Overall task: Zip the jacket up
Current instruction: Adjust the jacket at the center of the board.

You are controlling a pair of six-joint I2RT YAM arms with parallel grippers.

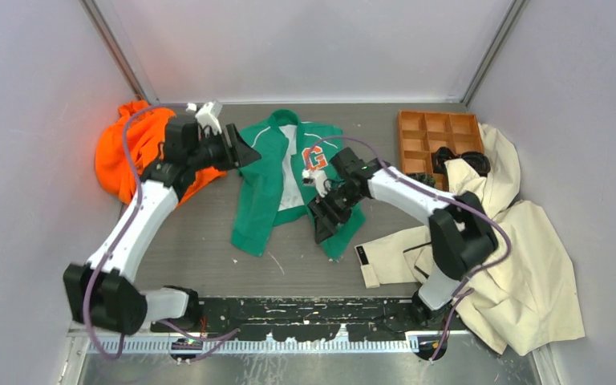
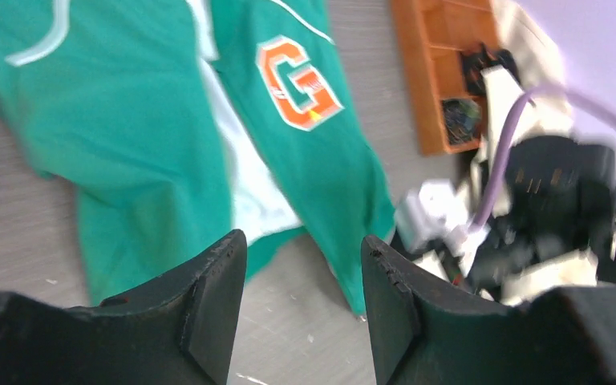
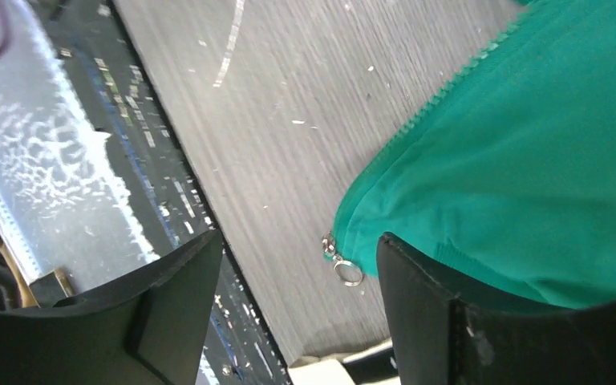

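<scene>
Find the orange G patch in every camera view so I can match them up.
Top external: the G patch lies near centre, on the jacket.
Left wrist: the G patch is in the upper middle.
Right wrist: not in it; only the jacket's corner with its zipper pull shows.
Shared landmark: the jacket's green cloth, in all three.

Left wrist view: jacket (image 2: 128,136) cut off at top and left edges; right arm (image 2: 561,184) blurred. Tray (image 2: 409,72) cut at top edge, contents unidentifiable. Right wrist view: jacket runs off top and right edges, hem partly behind a finger (image 3: 449,329) of the right gripper (image 3: 297,277). Top view: left gripper (image 1: 250,152) hides part of jacket's edge; orange garment (image 1: 116,160) partly behind left arm (image 1: 140,216).
</scene>
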